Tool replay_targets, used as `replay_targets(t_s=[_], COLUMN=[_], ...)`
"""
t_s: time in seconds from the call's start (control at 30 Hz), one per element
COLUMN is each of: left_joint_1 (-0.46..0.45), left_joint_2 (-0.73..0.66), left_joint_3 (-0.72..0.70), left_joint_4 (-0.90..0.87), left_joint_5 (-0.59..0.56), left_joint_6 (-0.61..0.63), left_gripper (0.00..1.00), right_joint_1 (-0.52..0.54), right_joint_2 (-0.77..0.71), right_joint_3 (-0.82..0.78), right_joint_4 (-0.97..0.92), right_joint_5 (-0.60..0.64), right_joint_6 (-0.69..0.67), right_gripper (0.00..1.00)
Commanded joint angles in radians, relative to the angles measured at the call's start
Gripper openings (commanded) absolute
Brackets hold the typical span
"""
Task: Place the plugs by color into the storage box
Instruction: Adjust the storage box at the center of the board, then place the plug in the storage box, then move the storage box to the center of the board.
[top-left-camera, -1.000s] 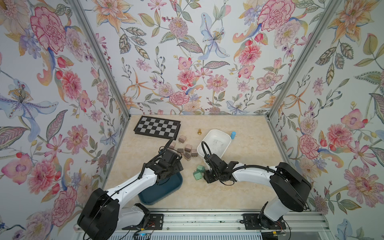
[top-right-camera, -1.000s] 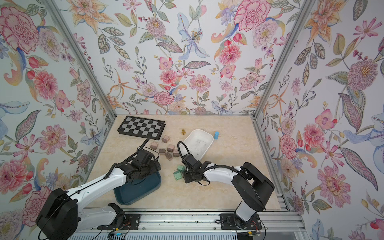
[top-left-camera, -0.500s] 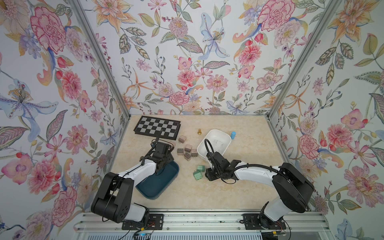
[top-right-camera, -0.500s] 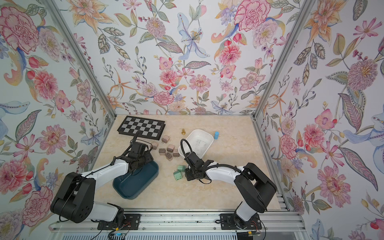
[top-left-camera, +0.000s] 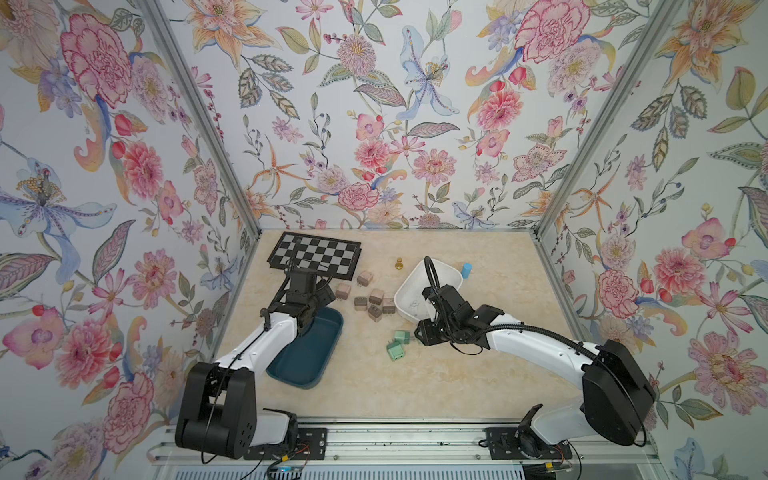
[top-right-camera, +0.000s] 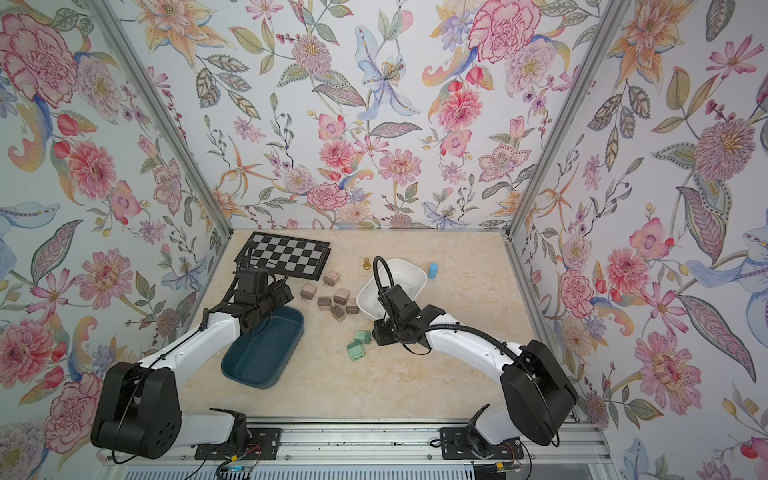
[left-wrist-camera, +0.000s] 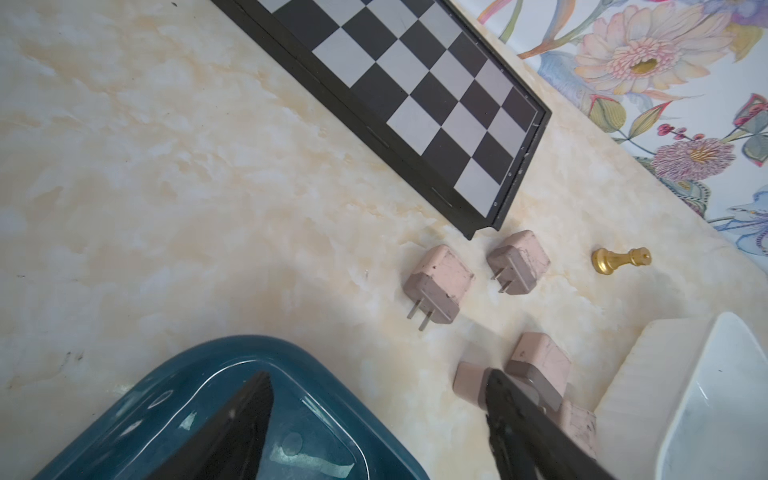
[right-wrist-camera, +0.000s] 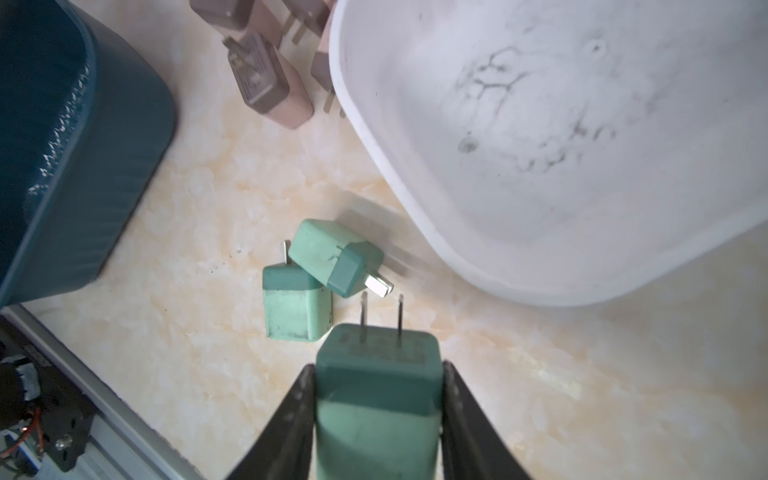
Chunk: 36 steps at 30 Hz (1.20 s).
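**Green plug pinched by right gripper; pink plugs loose on counter**

Item 1. Held green plug (right-wrist-camera: 377, 399): pinched between the two fingers of the right gripper (right-wrist-camera: 376, 374), which press on its opposite side faces. Its long axis runs along the fingers, and two thin metal prongs point forward out of the gripper, toward the loose green plugs. Raised lettering on the prong face is too blurred to read.

Item 2. Two loose green plugs (top-left-camera: 399, 344) on the counter (top-left-camera: 415, 382), touching, between the teal tub (top-left-camera: 316, 374) and the white tub. In the right wrist view one lies tilted across the corner of the other, its flat prongs pointing toward the held plug.

Item 3. Pink plugs (top-left-camera: 372, 299): a loose cluster on the counter between the chessboard (top-left-camera: 316, 257) and the white tub. The two nearest the chessboard (left-wrist-camera: 438, 282) (left-wrist-camera: 518, 262) lie on their sides, prongs pointing away from the board.

Item 4. Left gripper (left-wrist-camera: 374, 419): fingers spread wide, nothing between them, above the teal tub's rim.

Item 5. Gold pawn (left-wrist-camera: 621, 261) and blue cylinder (top-left-camera: 466, 270) beside the white tub.
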Motion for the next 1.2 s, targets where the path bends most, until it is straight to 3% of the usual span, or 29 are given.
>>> replay_targets(t_s=[0.0,0.13,0.27,0.57,0.6,0.67,0.7,0.77,0.97,1.17], left_joint_1=[-0.028,-0.075,-0.101,-0.118,-0.119,-0.121,-0.122,-0.124,-0.143,-0.18], left_joint_2=[-0.069,-0.103,-0.131,-0.167,-0.167,-0.171,-0.172,-0.178,-0.17,-0.137], left_joint_3=[-0.032,-0.05,-0.085,-0.127,-0.128,-0.13,-0.131,-0.13,-0.125,-0.125], left_joint_4=[-0.044,-0.08,-0.08,-0.085,-0.086,-0.085,-0.085,-0.086,-0.077,-0.039], left_joint_5=[0.007,-0.01,-0.005,0.008,0.009,0.01,0.009,0.007,0.003,0.006], left_joint_6=[0.025,0.025,0.008,0.015,0.014,0.015,0.014,0.012,-0.001,-0.026], left_gripper=[0.84,0.88,0.89,0.9,0.9,0.9,0.9,0.9,0.9,0.9], right_joint_1=[-0.078,-0.183,-0.221,-0.223,-0.223,-0.223,-0.223,-0.223,-0.24,-0.349], right_joint_2=[0.044,0.23,0.421,0.618,0.624,0.625,0.617,0.588,0.492,0.395], right_joint_3=[0.13,0.325,0.482,0.583,0.583,0.576,0.567,0.539,0.444,0.31], right_joint_4=[-0.078,-0.107,-0.119,-0.127,-0.127,-0.134,-0.137,-0.136,-0.148,-0.176], right_joint_5=[-0.026,-0.033,-0.043,-0.03,-0.027,-0.021,-0.018,-0.012,-0.006,-0.016], right_joint_6=[-0.051,-0.128,-0.16,-0.176,-0.178,-0.181,-0.181,-0.18,-0.199,-0.269], right_gripper=[0.35,0.35,0.33,0.35,0.41,0.75,0.86,1.0,1.0,1.0])
